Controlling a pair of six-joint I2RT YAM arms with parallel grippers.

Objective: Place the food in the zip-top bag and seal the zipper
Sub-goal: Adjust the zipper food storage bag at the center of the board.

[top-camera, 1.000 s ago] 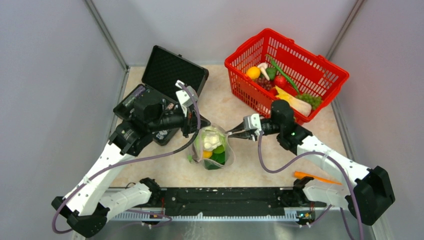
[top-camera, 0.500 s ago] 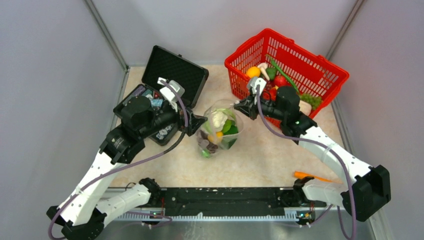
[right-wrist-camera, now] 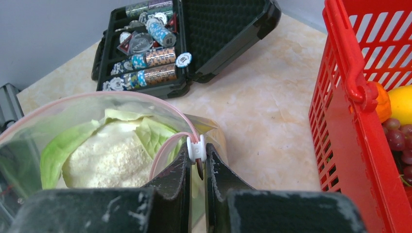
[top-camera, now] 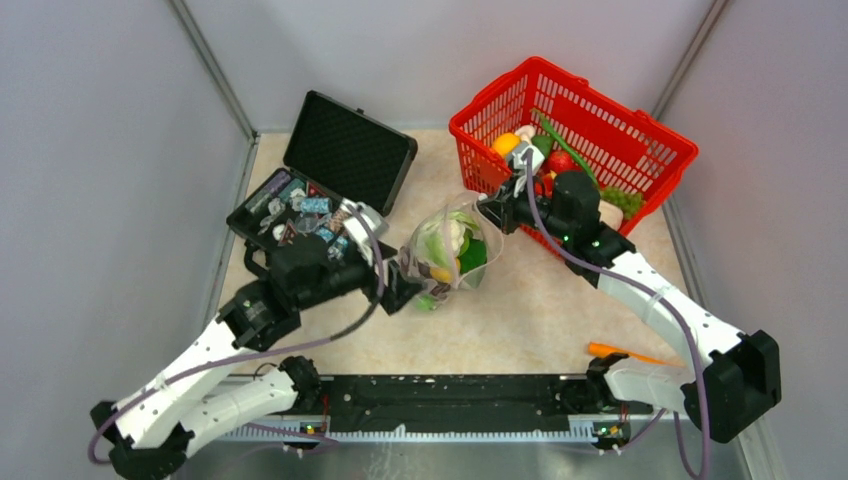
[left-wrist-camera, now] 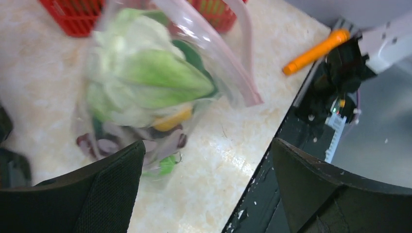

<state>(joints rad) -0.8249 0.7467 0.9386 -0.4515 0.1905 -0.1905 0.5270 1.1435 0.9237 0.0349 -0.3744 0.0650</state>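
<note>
Left tool [left-wrist-camera: 208, 145] of mine stands wide, its two black fingers [left-wrist-camera: 107, 189] well apart and gripping nothing. It sits well above the counter [top-camera: 480, 340], just beside the lower left of the zip-top bag [top-camera: 448, 250]. Along the near edge a black rail [top-camera: 450, 395] carries both my arm bases, and an orange carrot-shaped toy [top-camera: 630, 353] lies on the counter close to the right base. The counter is beige and marbled like stone.

Mid-counter, the bag leans, bulging with the food [right-wrist-camera: 107, 155]: a white-green leafy piece uppermost, yellow and dark green pieces below. My right tool [right-wrist-camera: 197, 170] is pinched tight on the white slider [right-wrist-camera: 197, 148] at one end of the zipper [right-wrist-camera: 167, 108]. The pink strips curve apart, so the mouth gapes.

Farther back on the left, a black case [top-camera: 350, 150] lies open, with silvery-blue trinkets [right-wrist-camera: 145, 63] in its tray. On the right stands a red basket [top-camera: 605, 118] with more toy fruit [top-camera: 507, 143] inside. Pale grey walls [top-camera: 100, 150] close the counter in on the left, right and far sides.

My left wrist view is blurred, so the purplish pieces at the bag's bottom are hard to name. I cannot tell whether the bag rests on the counter or hangs just above it. My right arm covers part of the basket's near wall.
</note>
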